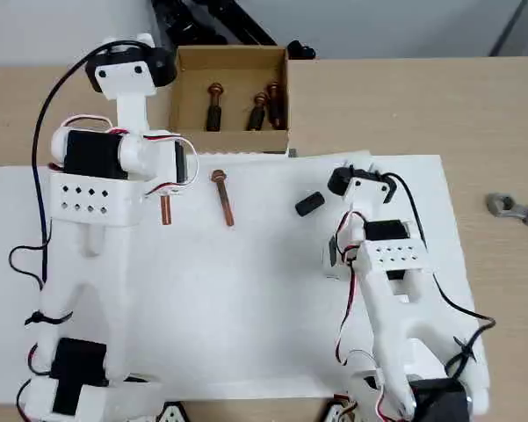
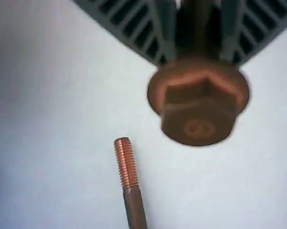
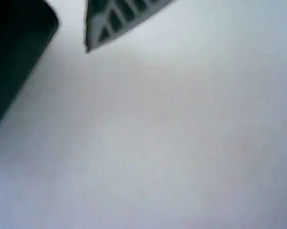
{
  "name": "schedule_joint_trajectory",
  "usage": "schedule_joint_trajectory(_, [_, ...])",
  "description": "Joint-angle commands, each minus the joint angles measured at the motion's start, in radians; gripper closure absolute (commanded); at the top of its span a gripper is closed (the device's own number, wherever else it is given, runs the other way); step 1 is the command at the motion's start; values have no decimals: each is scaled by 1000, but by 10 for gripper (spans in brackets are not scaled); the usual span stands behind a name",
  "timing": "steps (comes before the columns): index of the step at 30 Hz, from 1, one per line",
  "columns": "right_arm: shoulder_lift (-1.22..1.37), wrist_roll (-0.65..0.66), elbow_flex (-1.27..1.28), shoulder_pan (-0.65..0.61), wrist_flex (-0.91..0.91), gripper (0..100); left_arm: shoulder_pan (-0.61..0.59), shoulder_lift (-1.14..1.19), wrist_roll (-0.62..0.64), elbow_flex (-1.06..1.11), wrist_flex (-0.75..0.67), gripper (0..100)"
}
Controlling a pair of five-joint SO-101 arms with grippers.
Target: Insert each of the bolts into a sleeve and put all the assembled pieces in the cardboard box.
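My left gripper is shut on a copper bolt, gripped by the shank with its hex head toward the wrist camera. A second copper bolt lies loose on the white sheet just right of it. A black sleeve lies on the sheet further right. My right gripper sits low over the sheet, just right of the sleeve. The cardboard box stands at the back, holding three bolts fitted in sleeves.
The white sheet covers most of the wooden table between the arms. A small metal tool lies on the bare wood at the far right. Cables trail from both arms.
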Motion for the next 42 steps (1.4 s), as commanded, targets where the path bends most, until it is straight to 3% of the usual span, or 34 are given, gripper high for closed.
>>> schedule_joint_trajectory(1, [-19,-5,-3,-8,-13,853,-3,-58,-8,-4,-12,995])
schedule_joint_trajectory(6, [-21,5,-3,-8,-10,997,-3,-58,-8,-4,-12,995])
schedule_joint_trajectory(20, [-31,46,-31,-8,51,995,-3,-60,-8,-4,-9,995])
schedule_joint_trajectory(42, [-31,232,-632,-10,424,995,-3,-60,-46,-5,-15,995])
